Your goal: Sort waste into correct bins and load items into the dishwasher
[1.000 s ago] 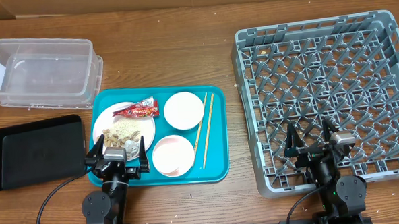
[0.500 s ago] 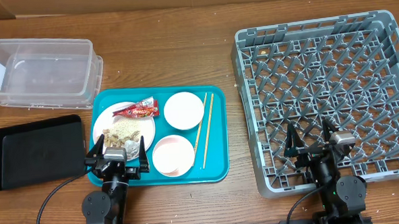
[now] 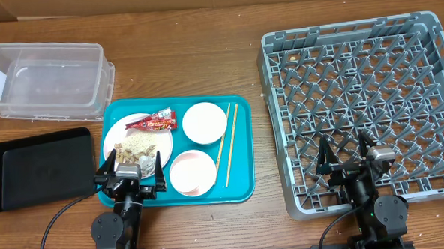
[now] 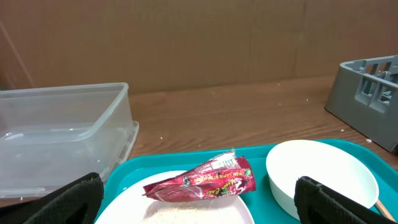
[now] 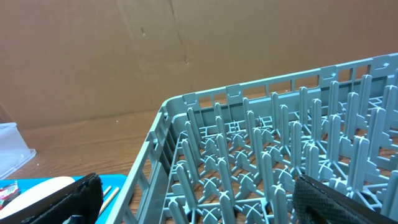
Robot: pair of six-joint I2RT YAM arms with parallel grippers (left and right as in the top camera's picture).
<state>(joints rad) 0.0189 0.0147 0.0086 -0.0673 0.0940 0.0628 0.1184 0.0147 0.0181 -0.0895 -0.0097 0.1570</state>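
Red sauce packet (image 4: 205, 182) lies on the far rim of the white plate (image 3: 110, 141), straight ahead of the left gripper (image 3: 131, 172). Its long axis runs crosswise to the reach, in line with the jaw gap, so a wrist turn would probably help. That gripper hovers well above the plate's near edge, jaws wide and empty. The right gripper (image 3: 349, 156), also wide open, hangs over the near side of the dish rack (image 3: 269, 77), well apart, so the left arm is nearer.
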